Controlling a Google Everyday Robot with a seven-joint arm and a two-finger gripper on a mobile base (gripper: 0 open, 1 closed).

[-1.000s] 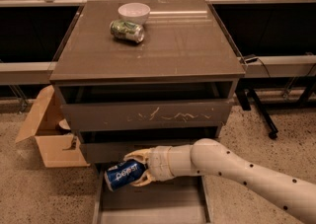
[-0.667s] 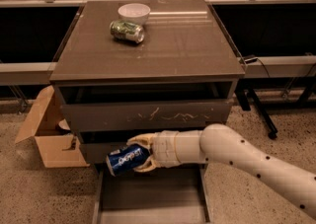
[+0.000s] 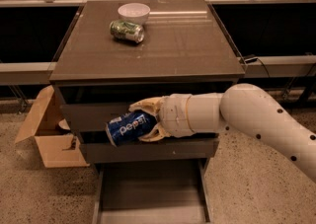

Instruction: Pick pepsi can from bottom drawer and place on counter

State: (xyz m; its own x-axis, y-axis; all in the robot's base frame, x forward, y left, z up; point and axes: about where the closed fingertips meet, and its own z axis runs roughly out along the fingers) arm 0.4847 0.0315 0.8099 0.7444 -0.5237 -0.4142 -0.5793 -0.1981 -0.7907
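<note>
My gripper (image 3: 140,119) is shut on the pepsi can (image 3: 127,128), a dark blue can with white lettering, held on its side in front of the upper drawer fronts of the cabinet. The white arm reaches in from the right. The bottom drawer (image 3: 148,196) is pulled open below, and its flat tray floor is bare. The counter (image 3: 177,40) is the wide grey-brown top above the can; the can sits well below its front edge.
A green and silver can (image 3: 127,30) lies on its side at the counter's back left, next to a white bowl (image 3: 134,12). An open cardboard box (image 3: 47,131) stands on the floor left of the cabinet. Dark shelving runs along both sides.
My gripper has lifted the pepsi can up from just above the bottom drawer to the level of the upper drawer fronts. The arm has risen with it.
</note>
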